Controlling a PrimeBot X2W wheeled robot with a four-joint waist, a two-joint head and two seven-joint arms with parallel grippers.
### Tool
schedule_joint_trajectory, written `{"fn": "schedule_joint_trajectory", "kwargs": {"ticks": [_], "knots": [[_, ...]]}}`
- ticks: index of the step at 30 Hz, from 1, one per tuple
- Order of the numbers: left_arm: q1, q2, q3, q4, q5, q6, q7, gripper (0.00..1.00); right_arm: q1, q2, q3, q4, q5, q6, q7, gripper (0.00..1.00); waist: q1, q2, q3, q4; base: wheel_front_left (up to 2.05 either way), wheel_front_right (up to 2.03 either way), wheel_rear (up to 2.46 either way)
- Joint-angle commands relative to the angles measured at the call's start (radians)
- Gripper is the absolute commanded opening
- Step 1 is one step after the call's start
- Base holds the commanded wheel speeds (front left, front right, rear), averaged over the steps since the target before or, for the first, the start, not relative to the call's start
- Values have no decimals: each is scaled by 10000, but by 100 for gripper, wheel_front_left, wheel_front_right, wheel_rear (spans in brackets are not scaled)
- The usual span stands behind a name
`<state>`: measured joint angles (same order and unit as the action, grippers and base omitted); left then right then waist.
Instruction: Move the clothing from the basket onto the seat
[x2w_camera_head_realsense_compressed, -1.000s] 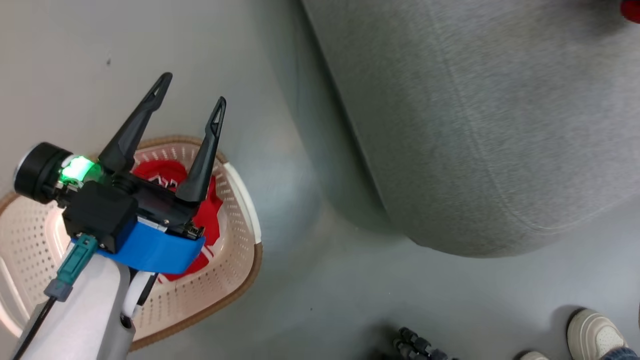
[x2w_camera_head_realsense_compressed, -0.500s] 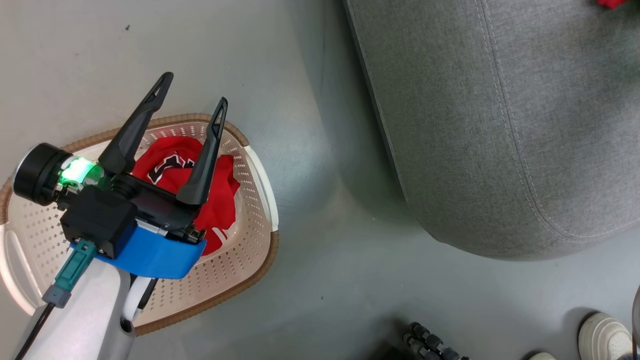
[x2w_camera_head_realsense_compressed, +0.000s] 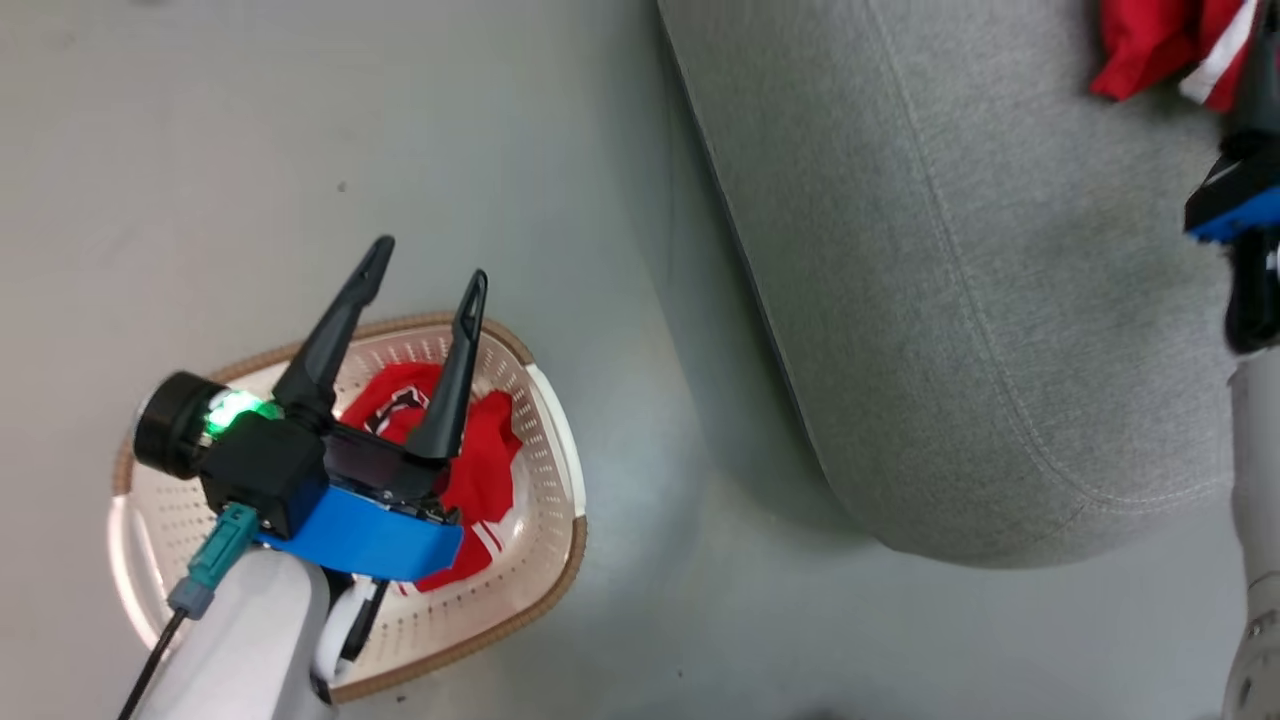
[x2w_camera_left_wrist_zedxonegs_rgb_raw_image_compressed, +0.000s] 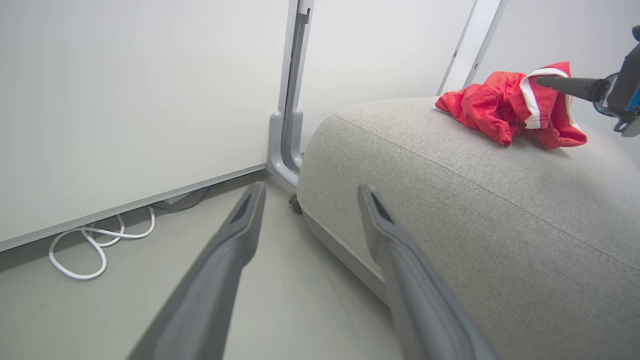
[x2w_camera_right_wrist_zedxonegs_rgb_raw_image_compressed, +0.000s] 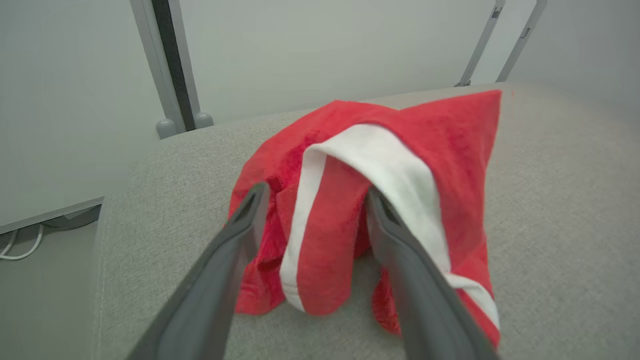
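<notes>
Garment one (x2w_camera_right_wrist_zedxonegs_rgb_raw_image_compressed: 350, 200) lies on the seat (x2w_camera_head_realsense_compressed: 950, 300) at 1 o'clock. My right gripper (x2w_camera_right_wrist_zedxonegs_rgb_raw_image_compressed: 316, 194) has its fingers apart around a fold, evidently to release it. Garment two (x2w_camera_head_realsense_compressed: 490, 470) waits in the basket (x2w_camera_head_realsense_compressed: 545, 590) at 8 o'clock, under my spread, empty left gripper (x2w_camera_head_realsense_compressed: 429, 262).

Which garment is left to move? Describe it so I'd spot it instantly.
Find the cream basket left of the grey sofa. Crumpled inside it lies a red garment. Unlike the red piece on the sofa, it shows a black-and-white emblem.
</notes>
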<state>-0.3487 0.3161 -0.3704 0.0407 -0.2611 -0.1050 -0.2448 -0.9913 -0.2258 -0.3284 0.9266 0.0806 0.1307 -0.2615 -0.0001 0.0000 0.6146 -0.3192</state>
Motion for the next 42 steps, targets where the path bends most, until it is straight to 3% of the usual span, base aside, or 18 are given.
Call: {"fn": "schedule_joint_trajectory", "kwargs": {"ticks": [1,8,22,34,42], "knots": [[192,-158,21,269,-124,42,-107,100,500,165,139,-253,-71,3,-50,100,1,0,-1079,333,0,0,0],[729,-738,365,1329,-410,239,-205,100,2354,684,860,-1427,-131,2,-51,100,1,0,-2774,755,0,0,0],[2013,-1490,1638,2665,-573,100,-205,100,6509,1665,2479,-4363,-587,2,8,100,1,0,-5134,1863,0,0,0],[2392,-1877,2412,3750,-430,-57,-208,100,8492,1753,2882,-6548,-450,2,767,100,1,0,-5959,3043,0,0,0],[2563,-2004,2679,3998,-211,-162,-208,100,9298,1752,3193,-7476,-154,3,1353,100,1,0,-6228,3378,0,0,0]]}}
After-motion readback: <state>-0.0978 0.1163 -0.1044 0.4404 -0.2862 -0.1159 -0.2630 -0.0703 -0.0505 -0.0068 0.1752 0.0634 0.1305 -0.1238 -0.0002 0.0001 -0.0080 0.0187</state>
